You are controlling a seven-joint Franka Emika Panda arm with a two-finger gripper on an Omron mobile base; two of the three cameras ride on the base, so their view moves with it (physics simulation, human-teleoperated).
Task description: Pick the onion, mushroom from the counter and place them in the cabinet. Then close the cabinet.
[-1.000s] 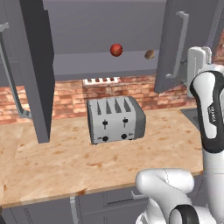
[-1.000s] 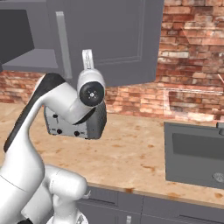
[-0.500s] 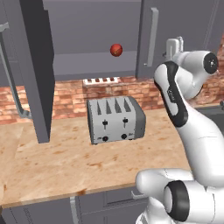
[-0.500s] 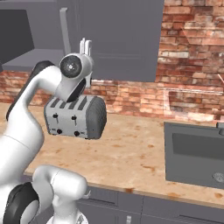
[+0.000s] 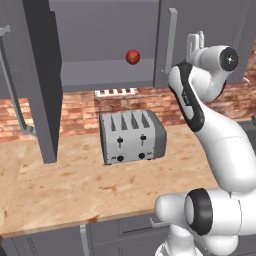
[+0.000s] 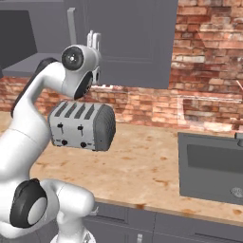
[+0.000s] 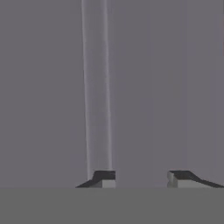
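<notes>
Two doors on the dark grey cabinet (image 5: 105, 30). At far left, the left door (image 5: 42, 75) swung wide open, edge turned to the room. Next, in the open part, the red onion (image 5: 132, 56) resting on the grey shelf (image 5: 107, 82). Under it, down on the tan surface (image 5: 65, 185), a silver toaster (image 5: 131, 136) standing before the brick wall (image 5: 75, 112). More to the right, the right door (image 5: 210, 20) almost flat to the cabinet front, with its long silver handle (image 5: 171, 42) upright. Just beside this handle, the fingers (image 5: 200, 40) pointing up, close to the door panel. From the hand view, fingers (image 7: 105, 177) spread apart with an open gap between, pinching nothing, facing the grey panel. At far right, a grey sink (image 6: 209, 166) set into the surface.
</notes>
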